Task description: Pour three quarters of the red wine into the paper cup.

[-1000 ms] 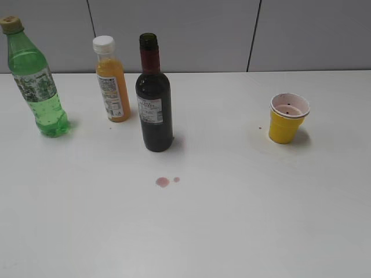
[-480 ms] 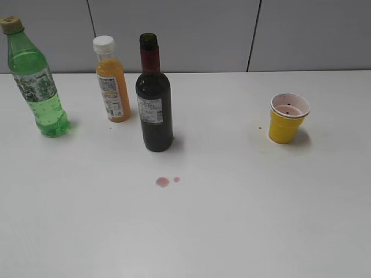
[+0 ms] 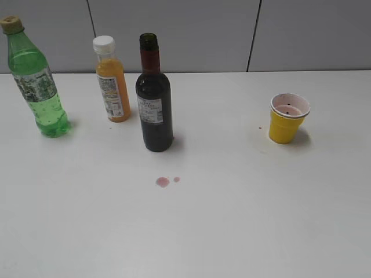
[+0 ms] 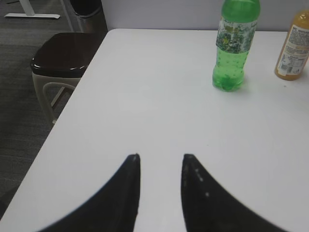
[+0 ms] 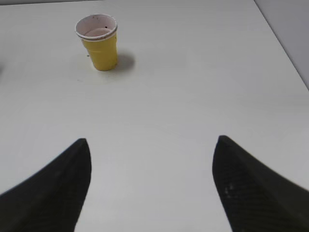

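The dark green wine bottle point(image 3: 153, 104) with red neck foil and white label stands upright and uncapped left of the table's middle, holding dark red wine. The yellow paper cup point(image 3: 287, 119) with a white, pink-stained inside stands upright at the right; it also shows in the right wrist view point(image 5: 98, 42). My left gripper point(image 4: 161, 157) is open and empty over bare table near the left edge. My right gripper point(image 5: 152, 142) is wide open and empty, well short of the cup. Neither gripper shows in the exterior view.
A green soda bottle point(image 3: 36, 81) and an orange juice bottle point(image 3: 111, 81) with white cap stand at the back left; both show in the left wrist view point(image 4: 234, 46) point(image 4: 294, 48). Small red spill drops point(image 3: 163, 182) lie in front of the wine bottle. A dark stool point(image 4: 63, 60) stands beside the table's left edge.
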